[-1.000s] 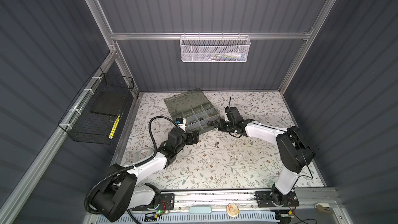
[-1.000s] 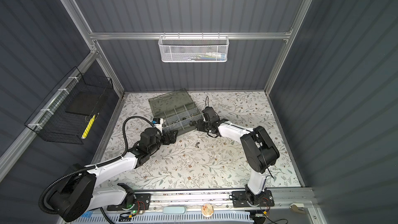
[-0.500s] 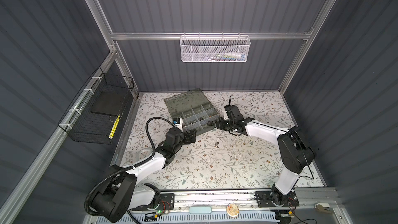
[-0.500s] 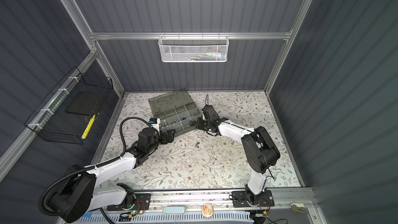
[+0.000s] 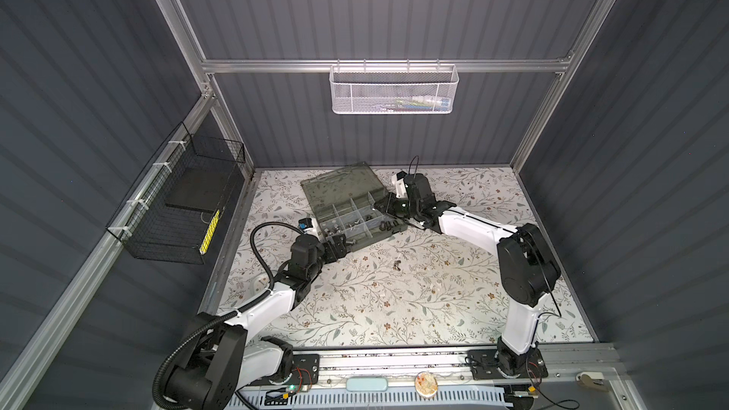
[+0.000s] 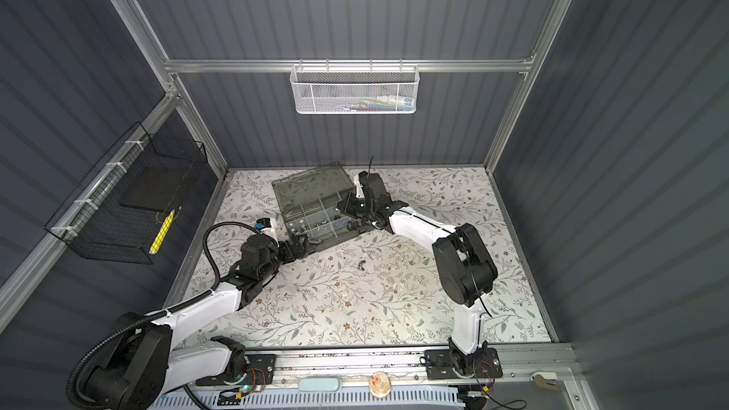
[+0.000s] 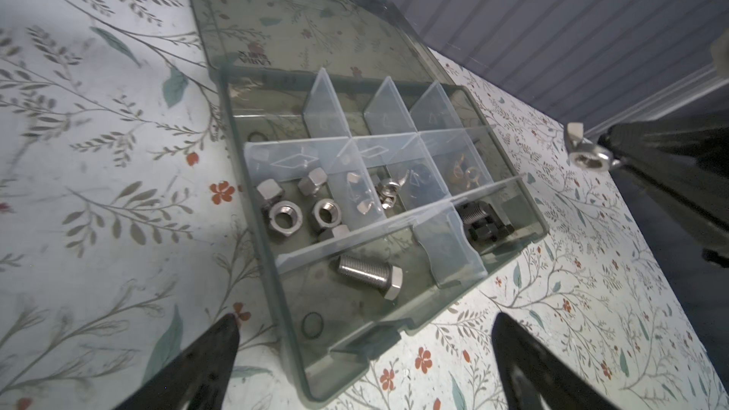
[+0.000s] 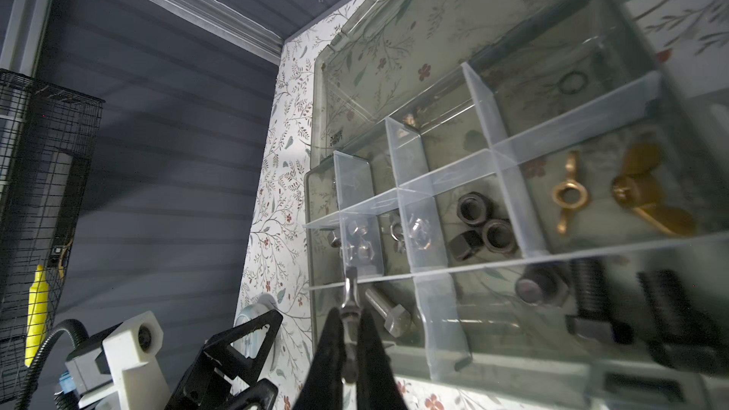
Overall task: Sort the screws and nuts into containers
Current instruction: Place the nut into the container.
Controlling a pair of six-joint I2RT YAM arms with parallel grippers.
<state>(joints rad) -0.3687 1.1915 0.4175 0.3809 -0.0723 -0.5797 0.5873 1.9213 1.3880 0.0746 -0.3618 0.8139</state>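
The grey-green organizer case [image 5: 374,239] lies open at the back of the table, its smoky lid [image 5: 339,187] flat behind it. Its containers hold silver hex nuts [image 7: 288,214], silver wing nuts [image 7: 384,191], dark hex nuts [image 8: 481,226], brass wing nuts [image 8: 568,195], black screws [image 8: 591,301] and one silver screw [image 7: 371,272]. My right gripper [image 8: 350,313] is shut on a silver wing nut [image 7: 587,151], raised at the case's right edge [image 5: 385,207]. My left gripper [image 7: 365,333] stands open and holds nothing, low at the case's near left corner [image 5: 339,248]. A small loose metal piece [image 5: 396,266] lies on the cloth in front of the case.
A white mesh basket [image 5: 392,90] hangs on the back wall and a black wire basket [image 5: 177,207] on the left wall. The floral cloth [image 5: 394,309] covers the table down to the front rail [image 5: 394,356]. Both forearms reach in low from the front corners.
My right gripper has carried the wing nut a little back and left, up to the case's right edge. The left gripper has drawn back slightly from the case.
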